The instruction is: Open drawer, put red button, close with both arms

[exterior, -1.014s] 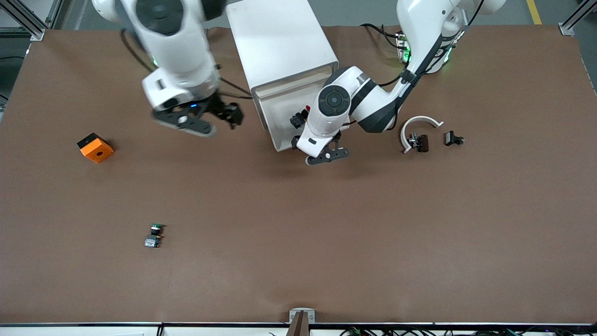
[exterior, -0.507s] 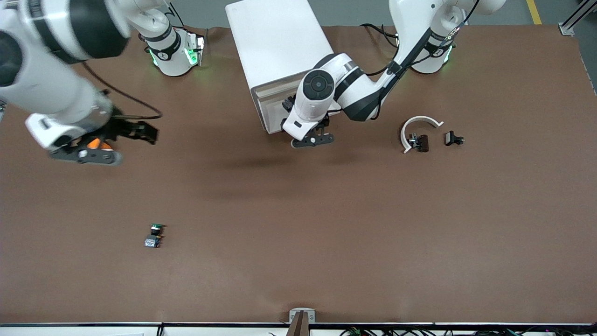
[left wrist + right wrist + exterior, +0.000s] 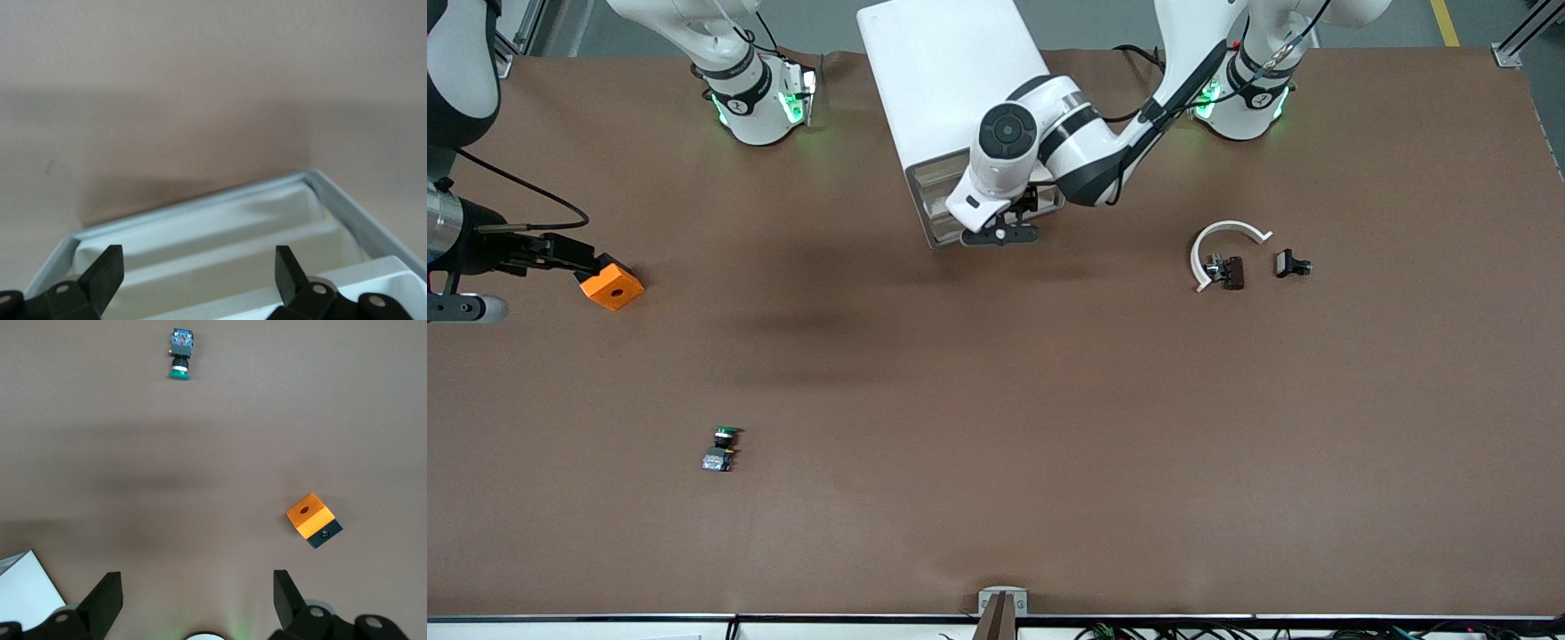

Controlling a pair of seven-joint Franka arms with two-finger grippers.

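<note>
The red button is hidden. The white cabinet [image 3: 951, 80] stands between the arms' bases, and its drawer [image 3: 932, 203] sticks out only a little. My left gripper [image 3: 1000, 233] is at the drawer's front, open and empty. In the left wrist view the left gripper [image 3: 197, 257] spans the drawer's white rim [image 3: 200, 207]; no button shows in the part of the drawer I see. My right gripper [image 3: 574, 255] is open and empty, in the air beside the orange block [image 3: 609, 286] at the right arm's end of the table. It also shows in the right wrist view [image 3: 197, 580].
A green-capped button [image 3: 725, 447] lies nearer the front camera; it also shows in the right wrist view [image 3: 180, 357], as does the orange block [image 3: 313, 519]. A white curved piece [image 3: 1227, 238] and two small black parts [image 3: 1232, 271] [image 3: 1291, 264] lie toward the left arm's end.
The left gripper has pushed the drawer back into the cabinet, and the red button in it has gone from sight. The right arm has swung from beside the cabinet out to the orange block.
</note>
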